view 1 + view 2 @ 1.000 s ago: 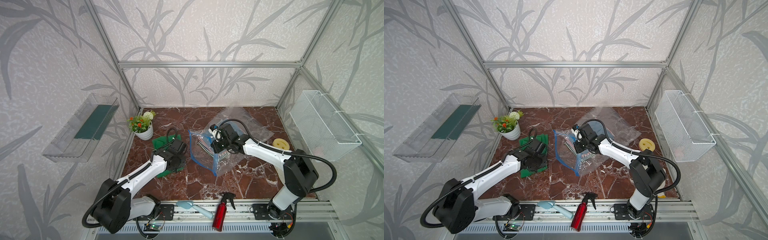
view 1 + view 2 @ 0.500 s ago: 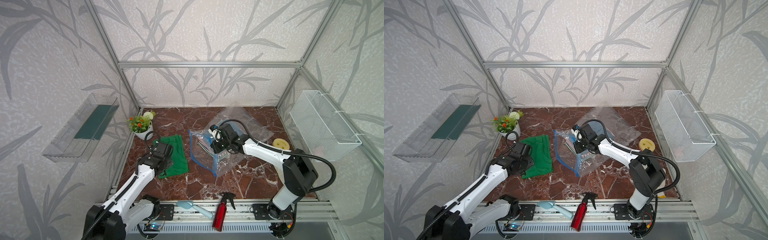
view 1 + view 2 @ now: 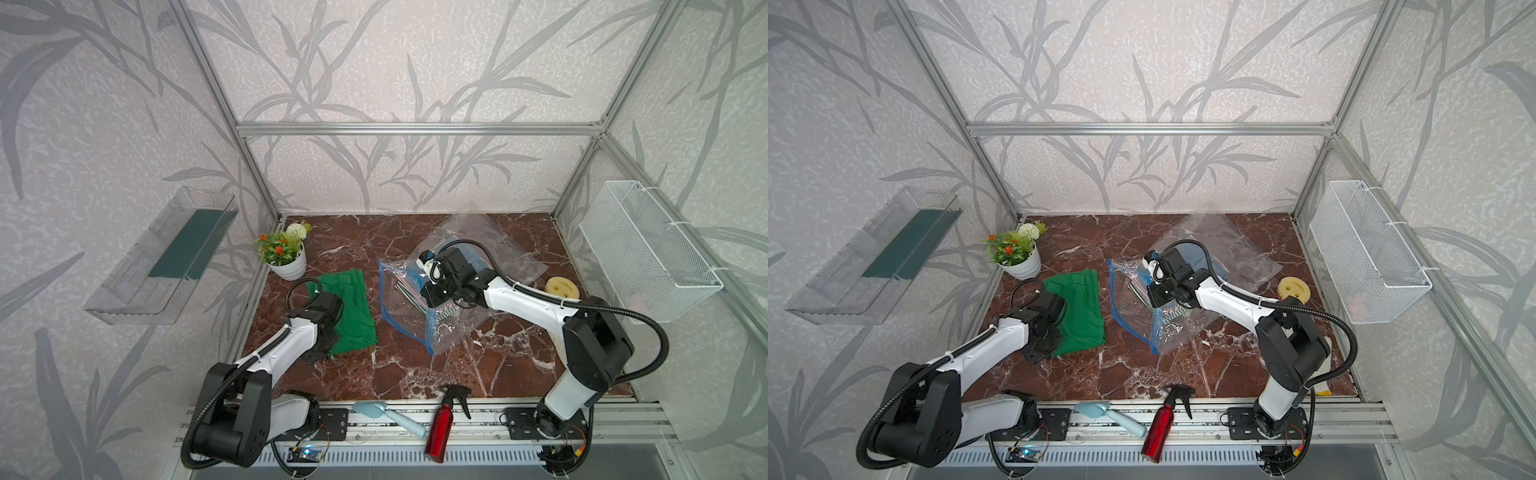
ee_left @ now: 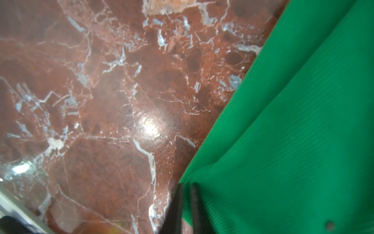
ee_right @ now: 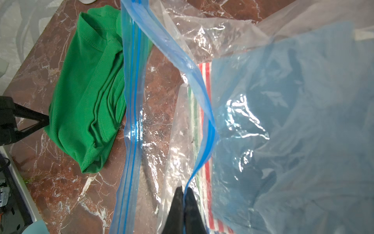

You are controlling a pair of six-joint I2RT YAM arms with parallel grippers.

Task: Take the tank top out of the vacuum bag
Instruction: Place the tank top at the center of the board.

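We find ribbed tank top [image 3: 353,309] lengthwise up-frame, left gripper [image 4: 185,200] pinching its hem; right gripper [image 5: 183,200] clamps crinkly vacuum bag [image 3: 401,303].

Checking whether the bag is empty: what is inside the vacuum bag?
Blue fabric and a striped red, green and white piece show through the vacuum bag; anything beneath them is covered.

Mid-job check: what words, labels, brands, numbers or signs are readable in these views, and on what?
Readable text: none in any view.
vacuum bag: coloured stripes show through the clear plastic, no lettering legible.
red spray bottle: no label visible.
yellow sponge: seems to bear a smiling face, no letters.
green tank top: plain, no print visible.
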